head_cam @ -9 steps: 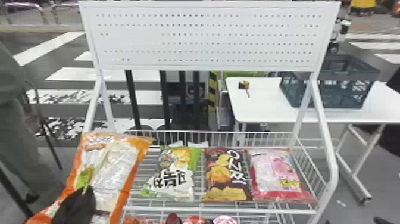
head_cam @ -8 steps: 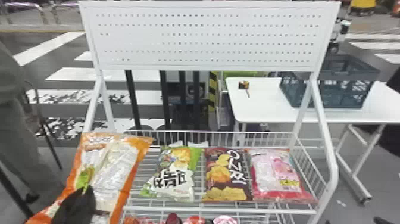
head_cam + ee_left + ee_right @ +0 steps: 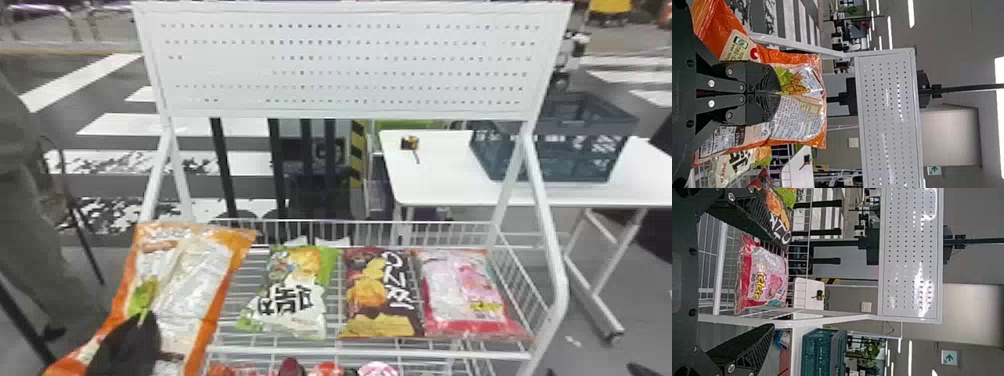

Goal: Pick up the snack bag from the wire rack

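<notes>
Between ridged black left fingers (image 3: 127, 345), crinkled snack bag (image 3: 192, 280), glossy, orange-edged

- White wire rack (image 3: 370, 353), right of the left hand (image 3: 144, 321)
- Green-and-white bag (image 3: 292, 300), lying nearest that hand
- Brown bag (image 3: 377, 290), just beyond it
- Pink bag (image 3: 465, 290), farthest from that hand

All views face the panel (image 3: 350, 62) (head's, downward).

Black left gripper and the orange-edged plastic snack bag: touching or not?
Touching. The left wrist view shows the left gripper shut on the snack bag, its film gathered at the fingertips and spreading out beyond them.
</notes>
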Motion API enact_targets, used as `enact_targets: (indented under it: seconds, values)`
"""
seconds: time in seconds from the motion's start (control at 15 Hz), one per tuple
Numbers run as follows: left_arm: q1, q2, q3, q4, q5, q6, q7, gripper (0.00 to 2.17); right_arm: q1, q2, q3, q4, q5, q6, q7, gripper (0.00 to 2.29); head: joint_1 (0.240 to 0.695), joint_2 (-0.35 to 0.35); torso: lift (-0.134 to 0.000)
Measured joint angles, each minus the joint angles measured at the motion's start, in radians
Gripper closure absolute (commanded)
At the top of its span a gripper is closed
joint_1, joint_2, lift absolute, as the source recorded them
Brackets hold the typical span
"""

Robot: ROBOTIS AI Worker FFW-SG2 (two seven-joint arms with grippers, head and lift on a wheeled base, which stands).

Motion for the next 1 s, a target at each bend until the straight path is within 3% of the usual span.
enact_targets:
  seconds: [0.2, 0.4, 0.67, 1.0]
  values:
    - [-0.002, -0.001, -0.003, 0.002, 0.0, 0.0, -0.001, 1.67, -0.101, 0.0, 0.015, 0.083, -0.001, 0.035, -0.005, 0.12, 0.499, 0.0, 0.0]
    - [-0.003, -0.001, -0.009, 0.003, -0.003, 0.0, -0.002, 1.67, -0.342, 0.0, 0.064, 0.298, 0.006, 0.065, -0.013, 0.12, 0.499, 0.0, 0.0]
    - [-0.002, -0.004, -0.011, 0.007, -0.008, 0.003, -0.002, 1.67, -0.619, 0.0, 0.118, 0.545, 0.066, 0.128, -0.015, 0.12, 0.499, 0.0, 0.0]
    - [-0.013, -0.003, -0.011, 0.016, -0.008, 0.006, -0.004, 1.67, -0.833, 0.0, 0.109, 0.785, 0.128, 0.194, -0.013, 0.13, 0.499, 0.0, 0.0]
